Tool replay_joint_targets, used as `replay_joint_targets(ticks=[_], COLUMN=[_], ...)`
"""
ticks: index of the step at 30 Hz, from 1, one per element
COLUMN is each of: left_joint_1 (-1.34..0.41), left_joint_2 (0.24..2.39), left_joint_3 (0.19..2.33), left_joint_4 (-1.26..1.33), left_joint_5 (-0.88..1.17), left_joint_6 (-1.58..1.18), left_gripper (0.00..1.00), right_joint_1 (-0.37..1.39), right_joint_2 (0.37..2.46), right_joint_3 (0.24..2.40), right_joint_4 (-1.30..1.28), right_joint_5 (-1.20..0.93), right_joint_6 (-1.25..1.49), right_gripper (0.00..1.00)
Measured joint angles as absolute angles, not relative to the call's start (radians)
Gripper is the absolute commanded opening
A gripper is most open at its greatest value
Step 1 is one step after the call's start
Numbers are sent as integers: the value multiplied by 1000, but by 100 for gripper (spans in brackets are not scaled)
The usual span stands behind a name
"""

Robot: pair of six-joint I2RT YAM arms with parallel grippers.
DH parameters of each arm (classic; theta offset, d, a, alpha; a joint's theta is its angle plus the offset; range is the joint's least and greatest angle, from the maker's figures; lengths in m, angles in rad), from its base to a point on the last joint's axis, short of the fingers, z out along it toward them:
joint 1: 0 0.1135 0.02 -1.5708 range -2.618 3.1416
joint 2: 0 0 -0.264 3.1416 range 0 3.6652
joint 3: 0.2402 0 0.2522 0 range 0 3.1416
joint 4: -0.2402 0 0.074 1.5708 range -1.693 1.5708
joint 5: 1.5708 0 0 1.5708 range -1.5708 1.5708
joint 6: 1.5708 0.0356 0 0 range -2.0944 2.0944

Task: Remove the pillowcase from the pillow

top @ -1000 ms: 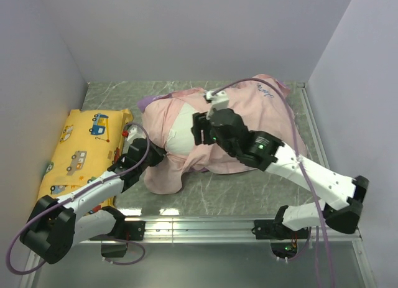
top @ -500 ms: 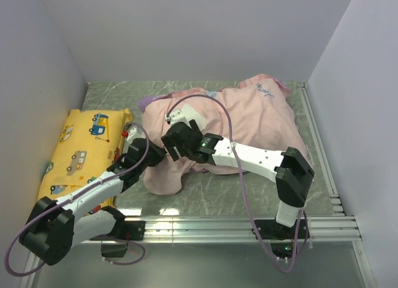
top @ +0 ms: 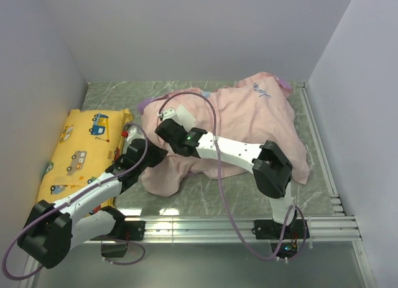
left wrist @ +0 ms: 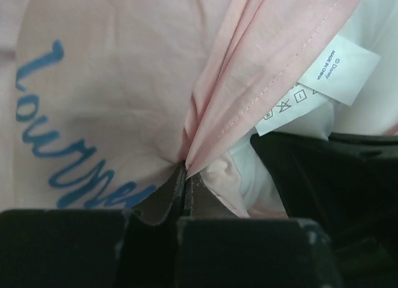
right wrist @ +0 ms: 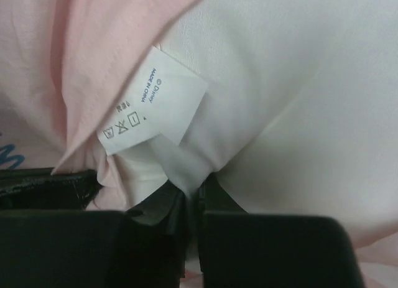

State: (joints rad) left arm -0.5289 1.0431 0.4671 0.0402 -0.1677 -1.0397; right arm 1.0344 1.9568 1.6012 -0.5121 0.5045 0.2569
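The pillowcase (top: 255, 114) lies heaped on the counter (top: 106, 95), printed side out. Its long axis runs from near-left to far-right, with the mouth at the left end. The left tool (left wrist: 185, 175) is clamped on its pink hem. The right tool (right wrist: 193, 191) is pinched on the white pillow (right wrist: 298, 83) beside the tag (right wrist: 152, 101).

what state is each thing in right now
pillowcase, right side out, crumpled over the pillow, not fully off
pillow, mostly covered, white part exposed
tag, hanging loose between pink and white cloth
yellow cushion, lying flat at the left
left tool, shut on a pillowcase fold
right tool, shut on the pillow below the tag
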Motion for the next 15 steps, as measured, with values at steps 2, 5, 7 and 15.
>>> replay_joint_targets(ticks=[2,5,7,15], left_joint_1=[-530,-530,-530,-527], left_joint_2=[1043,1043,1045,1137], left_joint_3=[466,458,447,351], left_joint_4=[41,62,86,275], left_joint_5=[-157,-145,-134,-57], left_joint_6=[-1044,-1061,-1070,-1131], left_gripper=[0,0,0,1], right_joint_1=[1014,973,933,707], right_joint_2=[1972,1972,1971,1914], right_joint_3=[1630,1662,1686,1694], right_joint_4=[-524,-564,-591,-646], right_joint_5=[467,403,339,134], right_joint_6=[278,308,337,442], right_gripper=[0,0,0,0])
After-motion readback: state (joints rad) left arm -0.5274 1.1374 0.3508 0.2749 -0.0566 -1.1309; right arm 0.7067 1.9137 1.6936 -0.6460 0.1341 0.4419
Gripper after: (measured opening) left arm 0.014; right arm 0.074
